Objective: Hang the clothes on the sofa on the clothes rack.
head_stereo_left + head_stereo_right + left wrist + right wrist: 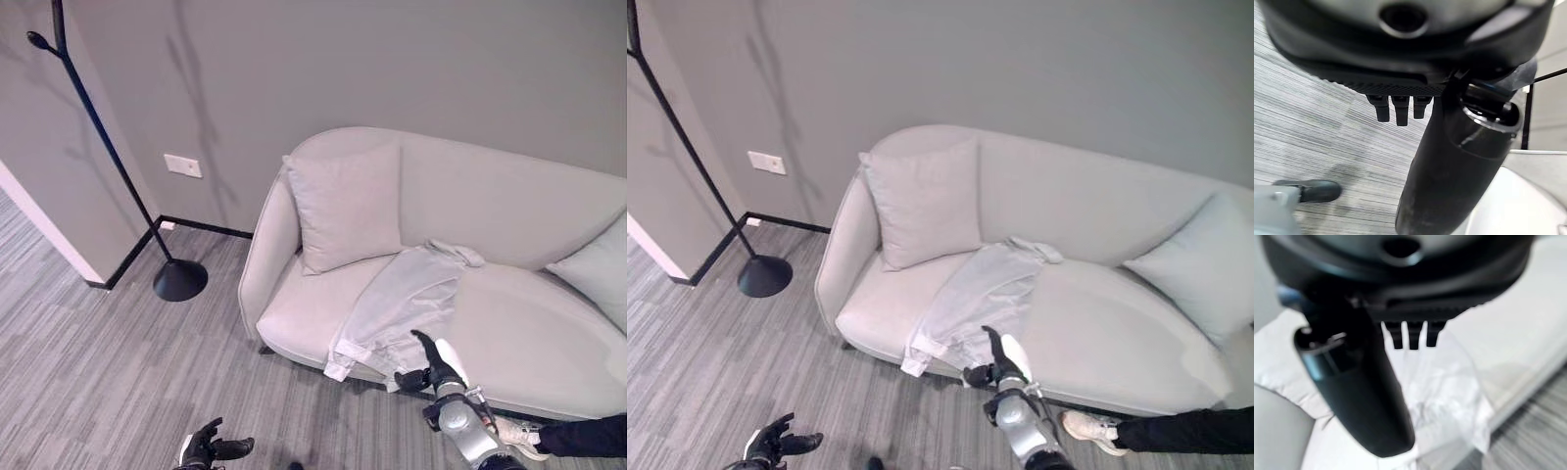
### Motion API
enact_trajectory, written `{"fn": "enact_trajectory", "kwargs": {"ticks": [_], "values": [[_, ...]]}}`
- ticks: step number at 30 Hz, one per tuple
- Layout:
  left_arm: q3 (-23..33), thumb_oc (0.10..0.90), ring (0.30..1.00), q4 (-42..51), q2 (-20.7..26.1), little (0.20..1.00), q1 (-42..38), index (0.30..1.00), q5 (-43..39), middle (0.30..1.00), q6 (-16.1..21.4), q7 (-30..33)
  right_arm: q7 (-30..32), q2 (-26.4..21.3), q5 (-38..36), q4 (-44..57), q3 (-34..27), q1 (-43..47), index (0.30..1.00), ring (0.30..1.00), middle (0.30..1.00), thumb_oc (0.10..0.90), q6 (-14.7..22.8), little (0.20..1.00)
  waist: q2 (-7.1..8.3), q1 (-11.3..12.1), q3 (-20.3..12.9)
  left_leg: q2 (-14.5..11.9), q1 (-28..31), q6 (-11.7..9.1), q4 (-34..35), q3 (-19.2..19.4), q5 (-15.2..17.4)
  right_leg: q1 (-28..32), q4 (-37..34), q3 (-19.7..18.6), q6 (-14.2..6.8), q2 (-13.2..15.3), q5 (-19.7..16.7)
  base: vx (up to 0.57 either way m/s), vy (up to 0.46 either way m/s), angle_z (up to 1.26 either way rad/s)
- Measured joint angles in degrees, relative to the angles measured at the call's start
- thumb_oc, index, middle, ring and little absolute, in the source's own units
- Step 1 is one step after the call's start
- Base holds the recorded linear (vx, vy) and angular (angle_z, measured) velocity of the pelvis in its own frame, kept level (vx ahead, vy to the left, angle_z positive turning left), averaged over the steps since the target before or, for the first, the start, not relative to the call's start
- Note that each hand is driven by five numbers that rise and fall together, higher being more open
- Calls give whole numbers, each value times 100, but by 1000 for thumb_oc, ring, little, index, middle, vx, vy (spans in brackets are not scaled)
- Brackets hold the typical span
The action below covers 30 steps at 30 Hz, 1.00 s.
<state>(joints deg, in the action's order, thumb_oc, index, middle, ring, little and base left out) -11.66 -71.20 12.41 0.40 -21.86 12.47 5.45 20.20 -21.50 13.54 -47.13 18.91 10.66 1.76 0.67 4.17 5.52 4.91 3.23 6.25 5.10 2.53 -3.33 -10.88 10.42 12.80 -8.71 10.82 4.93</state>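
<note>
At the far left a black clothes rack stands on its round base on the grey carpet, close to the wall corner and well apart from the sofa. Low in the head view, the left hand hangs above the carpet with its fingers spread and relaxed, holding nothing. Further right sits the pale sofa, with a cushion leaning against its left arm and back. A light grey garment lies spread across the seat, running from the backrest down to the front edge, where a cuff hangs over. The right hand reaches over that lower end, fingers extended and thumb apart, not closed on the cloth. At the right edge, a person's shoe rests on the floor beside the sofa.
</note>
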Motion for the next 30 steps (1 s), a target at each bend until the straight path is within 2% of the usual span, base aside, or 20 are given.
{"fn": "enact_trajectory", "kwargs": {"ticks": [1,2,5,6,7,8,9,10,11,12,15,17,22,24,26,28,29,30], "values": [[-41,800,900,-23,-12,900,32,900,29,900,-2,0,28,-41,22,-320,26,195,900,900,900,800,-10,900,21,21,26,66,-3,-144,2,-70,93,91,-883,3,-39,58,-287,56,-74,38],[-53,800,900,-16,-44,900,89,900,67,900,10,7,111,-27,21,-571,45,293,900,900,900,800,-34,900,50,99,54,125,-19,-121,5,-107,139,160,-1303,-34,-41,119,-531,-18,-93,37],[-84,800,900,61,-50,900,243,900,41,900,49,56,282,197,-14,-1639,184,692,900,900,900,800,-78,900,151,326,76,175,-98,-35,-43,-253,126,180,-1304,-28,-18,185,-944,-147,-84,38],[-264,800,900,203,8,900,234,900,-52,900,117,91,326,285,-75,-2258,224,1023,900,900,900,800,-74,900,243,441,106,184,-426,-32,-181,-352,122,86,-1297,31,18,187,-981,-312,-56,80],[-579,800,900,261,58,900,11,900,-57,900,176,142,375,290,-201,-2855,291,1713,900,900,900,800,-90,900,261,527,338,218,-1122,-96,-572,-396,161,-4,-1554,88,296,170,-1633,-283,-40,69],[-673,800,900,265,50,900,-99,900,-57,900,180,145,392,252,-280,-2973,312,2023,900,900,900,800,-99,900,188,568,498,229,-1392,-158,-753,-383,200,-73,-1581,88,340,160,-1843,-205,-33,43],[-782,800,900,303,58,900,-229,900,-60,900,230,154,409,177,-405,-3160,400,2474,900,900,900,800,-63,900,48,590,778,242,-1937,-336,-1330,-343,359,-260,-1577,99,440,210,-1920,-57,-22,24],[-1050,800,900,477,92,900,-341,900,-62,900,256,162,430,78,-565,-3366,453,2886,900,900,900,800,-14,900,-40,584,971,258,-2579,-377,-1729,-316,499,-524,-1571,85,436,245,-1921,-42,-7,17],[-1077,800,900,568,33,900,-387,900,-64,900,271,162,418,-34,-701,-3309,411,3039,900,900,900,800,-36,900,-288,611,1026,64,-2661,-384,-1285,-296,416,-645,-1570,85,436,118,-1918,-32,-6,17],[-1080,800,900,612,-50,900,-424,900,-79,900,274,182,565,-77,-890,-3125,426,3087,900,900,900,800,-31,900,-481,625,1137,-98,-2620,-445,-864,-125,-241,-762,-1575,91,413,-7,-1877,-36,-17,-1],[-1073,800,900,600,75,900,-496,900,-166,900,277,283,518,59,-1021,-3022,429,3062,900,900,900,800,92,900,-240,599,1286,-201,-2432,-467,-719,-78,-305,-681,-1578,59,488,-87,-1810,-19,-8,-10],[-1088,800,900,658,139,900,-542,900,-164,900,280,290,506,122,-1066,-3078,413,3061,900,900,900,800,83,900,-125,579,1260,-227,-2340,-562,-576,-69,-340,-663,-1579,36,420,-105,-1653,-5,6,-6],[-1068,800,900,701,118,900,-624,900,-144,900,336,369,569,323,-1232,-2726,431,2754,900,900,900,800,81,900,-113,348,1229,-248,-2112,-589,-377,62,-389,-588,-1579,-65,385,-114,-1675,23,-21,-10],[-825,800,900,659,38,900,-602,900,-44,900,340,436,672,348,-1167,-1381,438,1934,900,900,900,800,74,900,-76,276,1174,-290,-1926,-554,-297,91,-417,-446,-1579,-76,409,-156,-1676,52,-45,-10],[-825,800,900,631,-12,900,-550,900,2,900,337,503,671,439,-1064,-1002,491,1521,900,900,900,800,149,900,-40,206,950,-332,-1797,-552,-254,137,-390,-365,-1578,-103,432,-198,-1638,107,-56,-13],[-735,800,900,702,-106,900,-502,900,129,900,341,493,615,311,-922,-50,209,908,900,900,900,800,-14,900,-49,148,883,-354,-1637,-569,-184,143,-376,-234,-1577,-108,429,-222,-1585,68,-34,3],[-585,800,900,699,-190,900,-436,900,224,900,343,501,656,143,-723,915,74,345,900,900,900,800,51,900,-38,118,863,-376,-1433,-578,-128,130,-370,-59,-1577,-94,430,-244,-1558,99,-53,-8],[-541,800,900,631,-199,900,-331,900,229,900,330,508,668,94,-522,1186,97,109,900,900,900,800,186,900,44,49,737,-408,-1274,-607,-72,163,-344,56,-1579,-117,422,-277,-1523,81,-47,-19]]}}
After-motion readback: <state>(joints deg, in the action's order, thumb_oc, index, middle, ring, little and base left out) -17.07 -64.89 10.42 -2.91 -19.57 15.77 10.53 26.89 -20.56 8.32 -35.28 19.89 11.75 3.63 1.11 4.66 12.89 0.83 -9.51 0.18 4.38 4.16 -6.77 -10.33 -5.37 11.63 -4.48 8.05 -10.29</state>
